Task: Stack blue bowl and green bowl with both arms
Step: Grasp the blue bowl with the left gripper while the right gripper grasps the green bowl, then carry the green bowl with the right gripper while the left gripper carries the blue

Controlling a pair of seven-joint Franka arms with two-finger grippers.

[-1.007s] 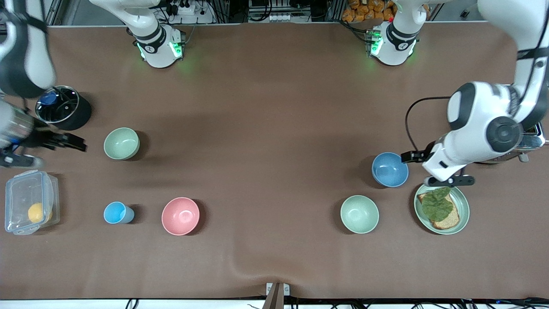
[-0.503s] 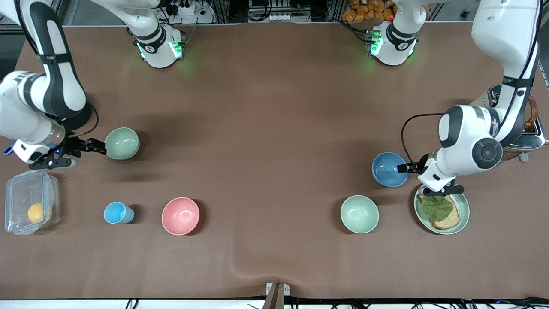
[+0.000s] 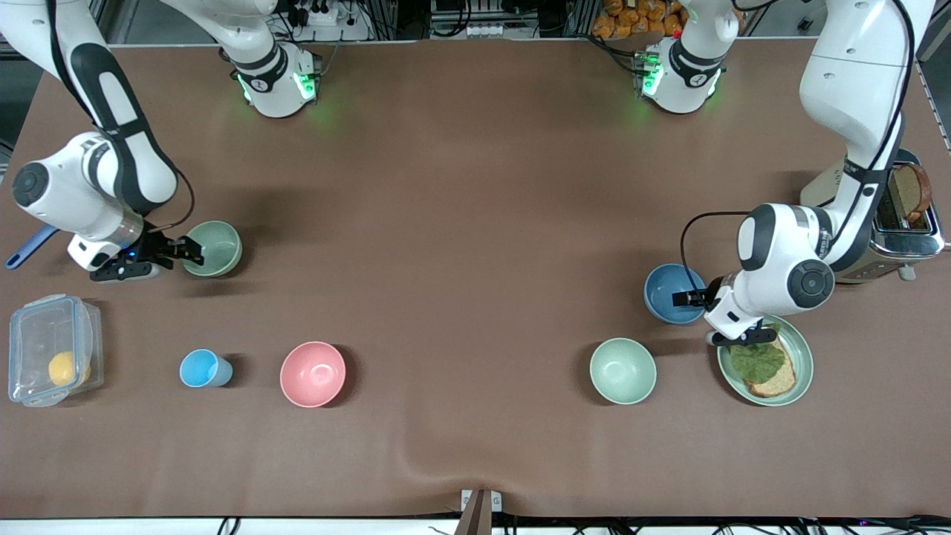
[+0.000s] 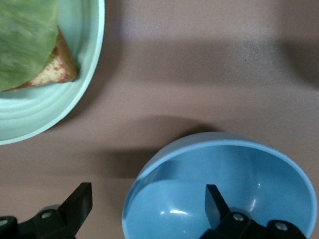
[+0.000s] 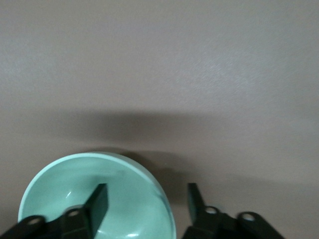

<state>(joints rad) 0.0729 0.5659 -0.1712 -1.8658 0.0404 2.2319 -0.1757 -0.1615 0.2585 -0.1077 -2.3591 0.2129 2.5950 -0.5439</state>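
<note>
The blue bowl stands on the table beside the green plate, toward the left arm's end. My left gripper is open and straddles its rim: in the left wrist view the bowl has one finger inside and one outside, with the gripper over the rim. A green bowl stands toward the right arm's end. My right gripper is open astride its rim, as the right wrist view shows for the bowl and gripper. A second green bowl stands nearer the camera than the blue bowl.
The plate holds bread and lettuce. A toaster stands at the left arm's end. A pink bowl, a light-blue cup and a clear box with a yellow thing stand nearer the camera than the right gripper's green bowl.
My right gripper has swung in from the table's end to the green bowl's rim. My left gripper has moved down onto the blue bowl's rim. No bowl has moved.
</note>
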